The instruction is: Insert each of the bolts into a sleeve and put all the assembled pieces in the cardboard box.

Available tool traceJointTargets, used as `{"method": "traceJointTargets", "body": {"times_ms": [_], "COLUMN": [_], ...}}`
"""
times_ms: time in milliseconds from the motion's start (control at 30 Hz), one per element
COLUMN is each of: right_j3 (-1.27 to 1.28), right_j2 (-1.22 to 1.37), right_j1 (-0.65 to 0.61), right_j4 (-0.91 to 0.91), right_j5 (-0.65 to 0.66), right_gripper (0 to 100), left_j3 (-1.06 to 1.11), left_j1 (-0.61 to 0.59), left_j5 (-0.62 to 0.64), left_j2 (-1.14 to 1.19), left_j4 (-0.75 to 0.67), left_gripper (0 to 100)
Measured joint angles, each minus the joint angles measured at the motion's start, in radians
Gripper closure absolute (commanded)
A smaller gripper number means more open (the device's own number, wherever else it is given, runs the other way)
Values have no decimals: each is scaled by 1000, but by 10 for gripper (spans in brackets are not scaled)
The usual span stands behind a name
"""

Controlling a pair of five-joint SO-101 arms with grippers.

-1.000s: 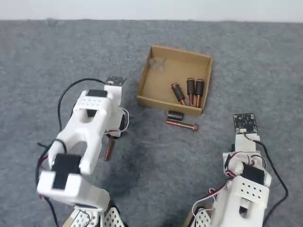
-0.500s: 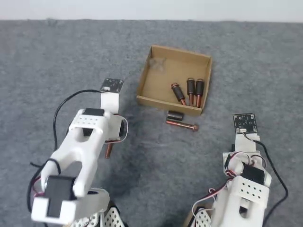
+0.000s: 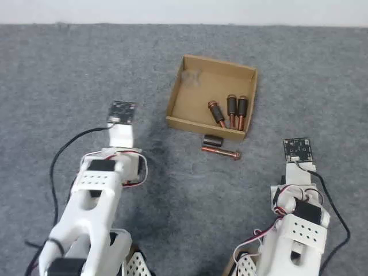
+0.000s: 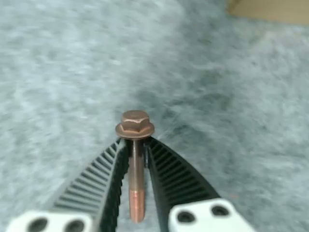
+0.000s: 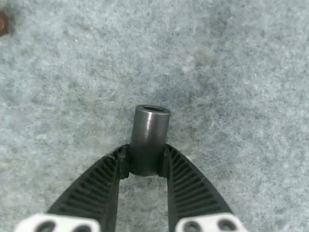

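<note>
My left gripper (image 4: 134,147) is shut on a copper bolt (image 4: 134,126), whose hex head sticks out past the fingertips above the grey carpet. My right gripper (image 5: 147,159) is shut on a dark metal sleeve (image 5: 150,135), held with its open end facing away. The cardboard box (image 3: 175,99) stands at the middle back, with three assembled pieces (image 3: 230,110) in its right half. Just in front of the box lie a loose sleeve (image 3: 212,140) and a loose bolt (image 3: 221,152), side by side. The left arm (image 3: 100,184) is at the lower left, the right arm (image 3: 299,213) at the lower right.
Grey carpet (image 3: 63,75) covers the whole table. A corner of the box (image 4: 270,7) shows at the edge of the left wrist view. A copper bolt end (image 5: 2,21) peeks in at the edge of the right wrist view.
The left arm has turned its gripper with the bolt, which no longer shows beside it in the high view. The right arm has not moved.
</note>
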Motion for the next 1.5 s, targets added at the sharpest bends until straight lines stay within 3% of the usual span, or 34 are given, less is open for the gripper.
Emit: {"method": "traceJointTargets", "body": {"times_ms": [300, 500, 700, 1133, 1500], "right_j3": [0, 0, 0, 143, 143], "right_j2": [0, 0, 0, 0, 0], "right_j1": [0, -68, -121, -138, -344], "right_j4": [2, -68, -255, -882, -947], "right_j5": [-11, -15, -20, -20, 38], "right_gripper": [991, 991, 991, 990, 991], "left_j3": [94, 230, 296, 377, 379], "left_j1": [-158, -160, -160, -160, -160], "left_j5": [0, 0, 0, 0, 0], "left_j2": [-180, -285, -400, -574, -578], "left_j4": [-8, -161, -183, -183, -183], "left_gripper": [988, 988, 988, 988, 988]}}
